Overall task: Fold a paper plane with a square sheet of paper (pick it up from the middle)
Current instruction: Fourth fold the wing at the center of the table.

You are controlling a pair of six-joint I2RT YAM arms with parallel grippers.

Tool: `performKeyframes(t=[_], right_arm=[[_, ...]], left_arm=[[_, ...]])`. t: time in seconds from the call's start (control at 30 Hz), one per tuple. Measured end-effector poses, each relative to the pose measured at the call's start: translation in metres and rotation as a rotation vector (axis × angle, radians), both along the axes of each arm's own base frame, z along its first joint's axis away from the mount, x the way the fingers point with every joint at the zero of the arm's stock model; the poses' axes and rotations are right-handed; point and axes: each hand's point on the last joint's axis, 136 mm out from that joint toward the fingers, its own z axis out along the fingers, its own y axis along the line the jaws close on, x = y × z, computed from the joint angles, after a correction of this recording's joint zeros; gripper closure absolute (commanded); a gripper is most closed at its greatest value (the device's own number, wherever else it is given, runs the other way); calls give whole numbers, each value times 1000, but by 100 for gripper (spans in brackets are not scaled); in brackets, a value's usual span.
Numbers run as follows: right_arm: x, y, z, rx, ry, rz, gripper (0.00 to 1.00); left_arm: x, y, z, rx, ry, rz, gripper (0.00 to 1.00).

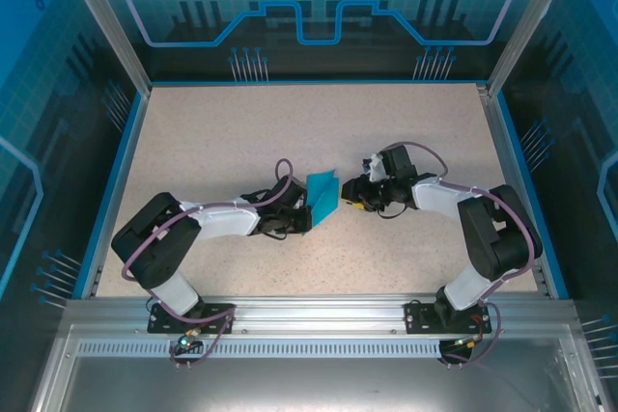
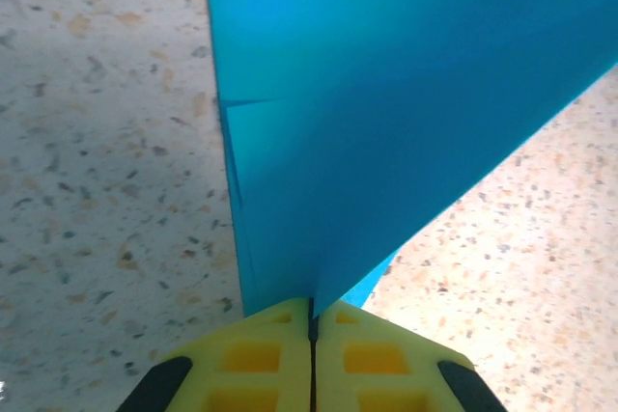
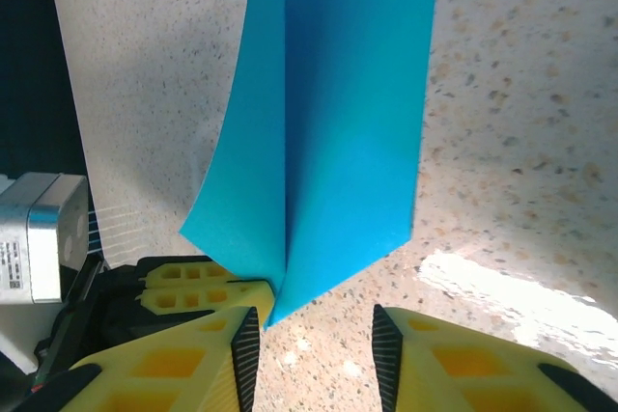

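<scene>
Nearest the lens in the left wrist view, the left gripper (image 2: 312,320) has its yellow fingers pressed flat together. The lower edge of the square sheet of paper (image 2: 386,94) is pinched in the seam between them.

The table (image 1: 241,132), a speckled beige board, is the biggest thing here. The left arm (image 1: 217,222) and the right arm (image 1: 435,195) both reach in low over its middle from the near edge. Between their wrists the square sheet of paper (image 1: 323,195) stands up off the surface, already folded. From the right wrist it reads as two cyan layers meeting along a crease that runs up its length, with one corner pointing down. The right gripper (image 3: 314,344) has its jaws apart, with bare table between them. That low corner hangs just beside the inner face of one finger, and nothing is clamped there.

My reading is that the fold is partly made and the right gripper must next take a fresh hold or pinch the crease. To do it well:
- Hold the left clamp firm so the sheet cannot slip.
- Bring the right fingers straight on so both layers sit between the pads.
- Close only when the edges line up.

A sideways tug would skew the crease or drag the thin paper out of the left grip.
</scene>
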Motion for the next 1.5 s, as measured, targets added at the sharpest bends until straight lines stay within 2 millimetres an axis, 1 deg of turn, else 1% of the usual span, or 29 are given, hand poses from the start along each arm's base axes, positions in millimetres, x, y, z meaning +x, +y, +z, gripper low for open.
performKeyframes(t=[0.07, 0.17, 0.3, 0.37, 0.6, 0.77, 0.93, 1.13, 1.5], right_arm=[[-4, 6, 1, 2, -3, 20, 66], [-10, 19, 3, 5, -10, 59, 70], [-11, 37, 4, 14, -25, 102, 75], [-9, 44, 3, 19, -27, 114, 78], [0, 68, 4, 42, -40, 155, 79], [7, 79, 4, 59, -38, 165, 80], [11, 83, -6, 53, -17, 162, 80], [14, 85, -14, 46, -1, 159, 80], [19, 86, -17, 38, 1, 154, 80]], left_arm=[[1, -2, 2, -37, 7, -6, 93], [1, 0, 0, -72, 21, -4, 92], [0, 3, -3, -102, 35, 2, 92], [1, 4, -2, -120, 40, 13, 92], [0, 10, -3, -164, 58, 48, 92], [0, 10, -2, -180, 65, 49, 92], [1, 10, -1, -202, 77, 63, 90], [1, 11, -1, -209, 85, 64, 82], [-2, 10, 0, -216, 92, 56, 83]])
